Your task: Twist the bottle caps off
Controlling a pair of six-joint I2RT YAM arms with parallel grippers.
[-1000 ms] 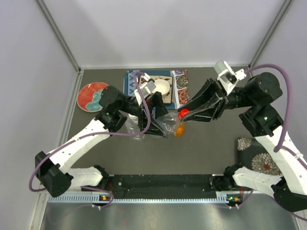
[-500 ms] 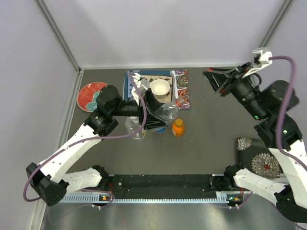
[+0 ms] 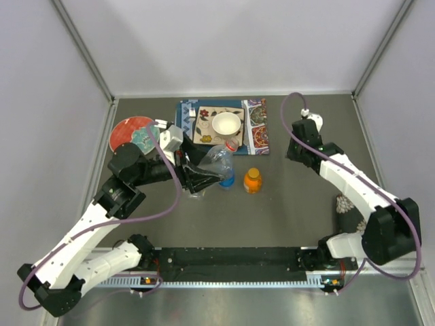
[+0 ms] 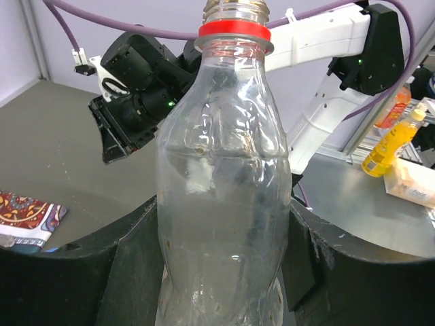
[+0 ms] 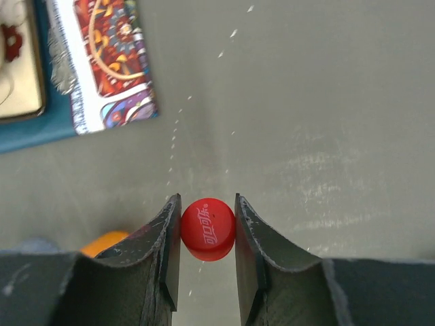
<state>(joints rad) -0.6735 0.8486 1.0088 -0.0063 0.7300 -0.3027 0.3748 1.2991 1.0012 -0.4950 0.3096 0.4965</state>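
Note:
My left gripper [image 3: 202,178] is shut on the slim clear bottle [image 3: 219,161], which it holds tilted above the table. In the left wrist view the bottle [image 4: 224,170] stands between both fingers; its neck is open, with only a red ring [image 4: 234,31] below the thread. My right gripper [image 5: 208,227] is shut on the red cap [image 5: 208,229] above bare table. From above, that gripper [image 3: 296,148] points down right of the mat. The squat orange bottle [image 3: 252,180] with its orange cap stands upright. A blue-tinted bottle [image 3: 227,180] and a wide clear bottle [image 3: 194,190] stand under my left gripper.
A white bowl [image 3: 226,124] sits on patterned mats [image 3: 255,126] at the back. A red plate [image 3: 129,136] lies at the back left, a floral cloth [image 3: 359,217] at the right. The mat's corner [image 5: 109,68] shows in the right wrist view.
My right gripper came off the bottle's neck with the red cap, swung out right, then came down beside the mat. My left arm drew the bottle back to the left.

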